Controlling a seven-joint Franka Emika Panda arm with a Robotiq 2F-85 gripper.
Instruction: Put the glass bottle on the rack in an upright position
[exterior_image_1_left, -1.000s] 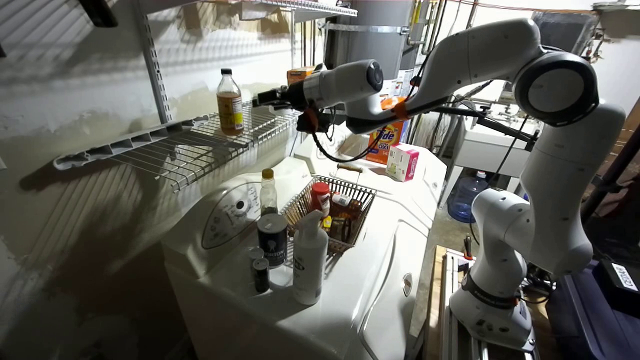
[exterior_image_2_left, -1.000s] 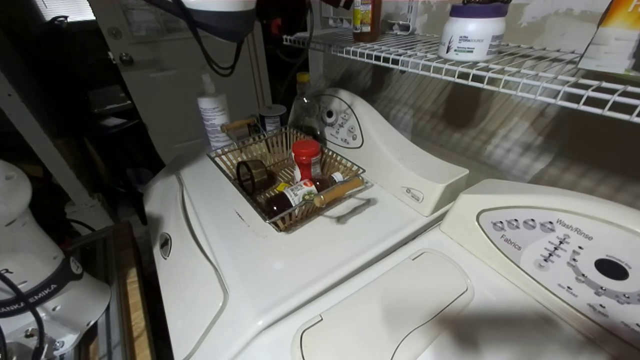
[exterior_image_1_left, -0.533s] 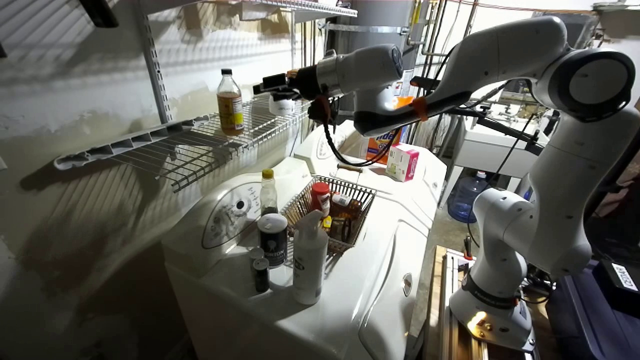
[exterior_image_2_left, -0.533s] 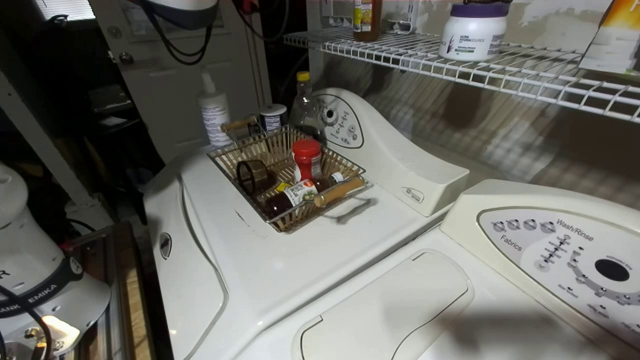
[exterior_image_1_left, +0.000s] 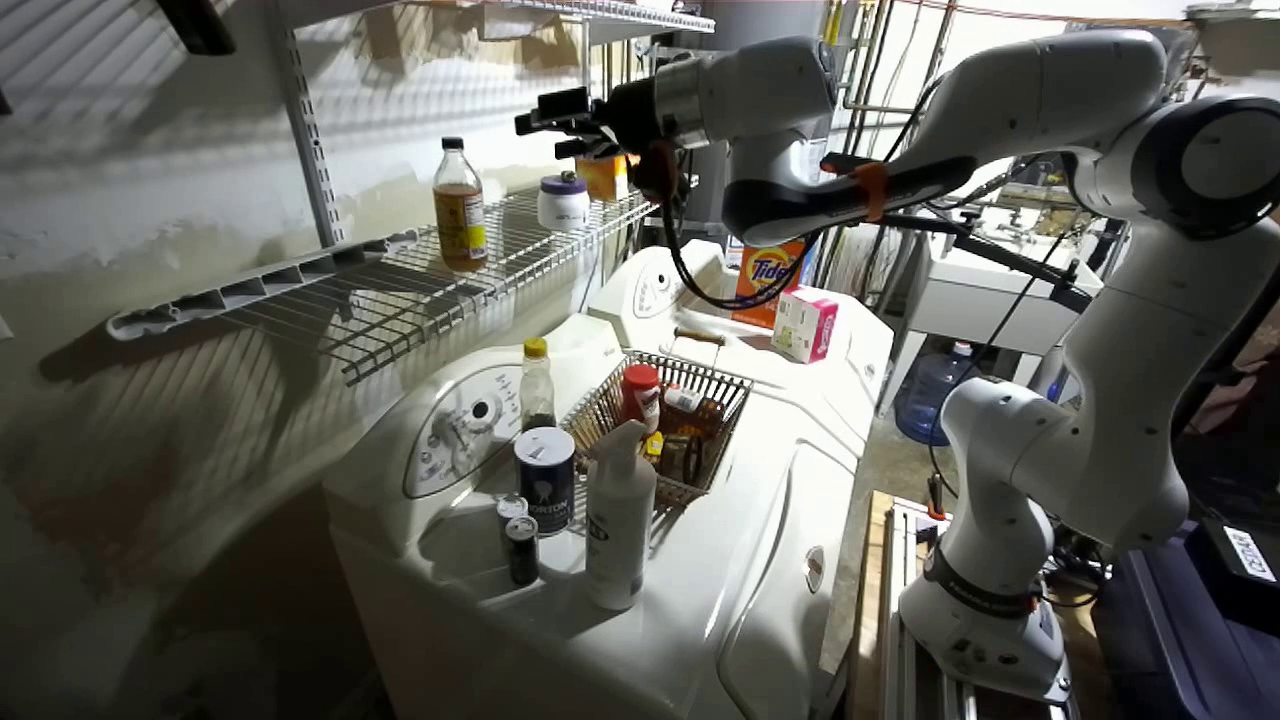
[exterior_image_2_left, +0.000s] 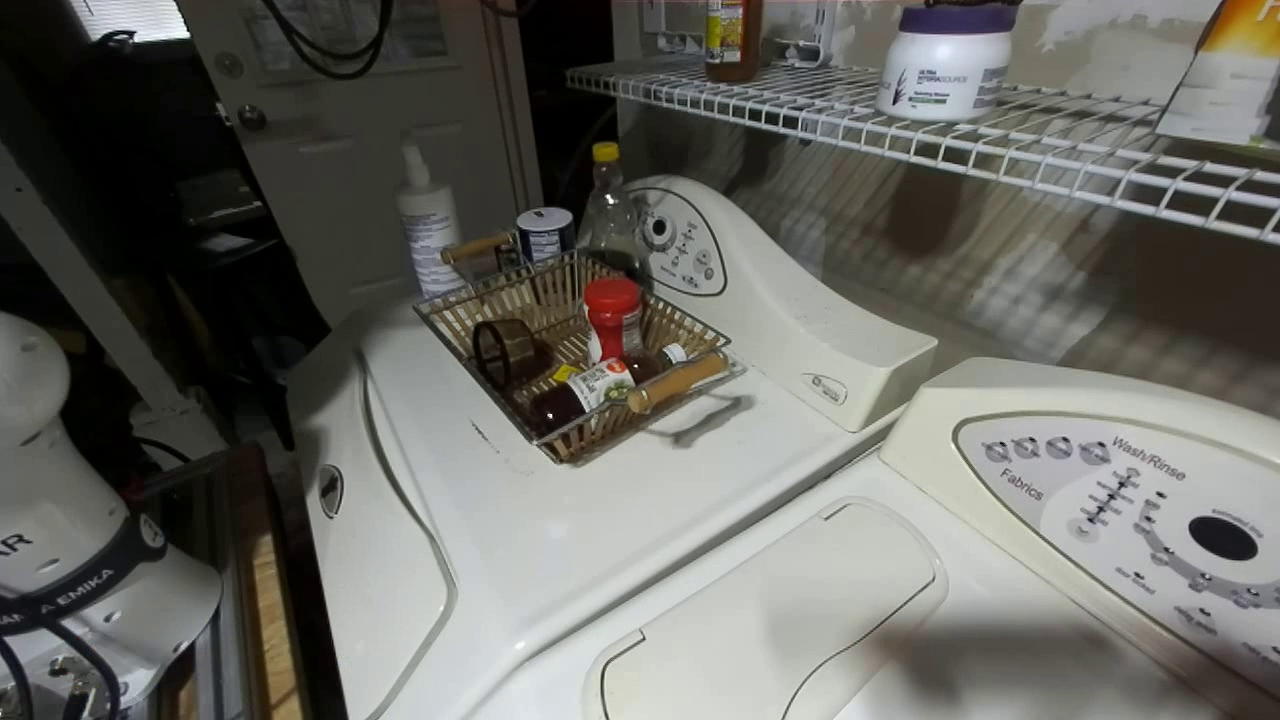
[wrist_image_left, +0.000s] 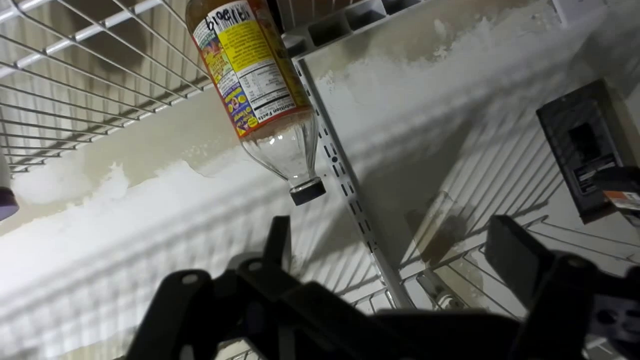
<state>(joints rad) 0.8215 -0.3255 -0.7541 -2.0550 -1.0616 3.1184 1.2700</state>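
Note:
The glass bottle (exterior_image_1_left: 460, 218), amber with a dark cap and yellow label, stands upright on the rack (exterior_image_1_left: 400, 318), a grey wire shelf on the wall. In an exterior view only the bottle's lower part (exterior_image_2_left: 733, 45) shows above the rack's wire rim (exterior_image_2_left: 850, 140). In the wrist view, which stands upside down, the bottle (wrist_image_left: 255, 70) appears cap down, beyond the left finger and apart from it. My gripper (exterior_image_1_left: 545, 127) is open and empty, to the right of the bottle and higher than its cap. Its spread fingers (wrist_image_left: 390, 235) have nothing between them.
A white jar with a purple lid (exterior_image_1_left: 563, 207) and an orange carton (exterior_image_1_left: 603, 178) stand on the rack right of the bottle. Another wire shelf (exterior_image_1_left: 640, 14) hangs above. Below, a basket (exterior_image_2_left: 470, 345), a pump bottle (exterior_image_1_left: 618, 535) and a yellow-capped bottle (exterior_image_1_left: 537, 390) stand on the white appliance.
My gripper has risen and drawn back to the right, away from the glass bottle, uncovering the jar and the orange carton. The bottle has not moved.

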